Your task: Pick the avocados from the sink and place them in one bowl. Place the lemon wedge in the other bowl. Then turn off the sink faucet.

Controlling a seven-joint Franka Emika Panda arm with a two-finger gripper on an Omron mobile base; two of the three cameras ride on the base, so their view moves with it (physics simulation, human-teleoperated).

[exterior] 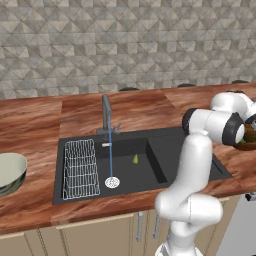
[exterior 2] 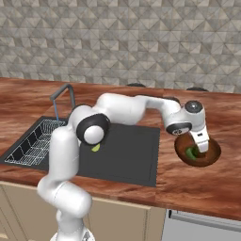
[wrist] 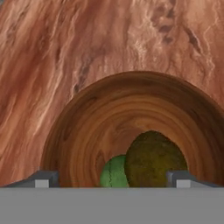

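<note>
Hovering over the brown wooden bowl (wrist: 131, 109) on the bench (exterior 2: 197, 188), the pincer (wrist: 113, 177) is released, both avocados (wrist: 151, 159) dropped inside; the lemon wedge (exterior: 135, 159) waits in the sink (exterior: 190, 145), faucet (exterior: 106, 112) running.

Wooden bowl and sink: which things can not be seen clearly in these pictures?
- Green avocado: hand view, half hidden behind the brown avocado and cut by the bottom edge.
- Wooden bowl: left base view, mostly hidden by the arm and cut by the right edge.
- Pale bowl: left base view, cut by the left edge.
- Lemon wedge: too small for detail; in the right base view the arm partly covers it.
</note>
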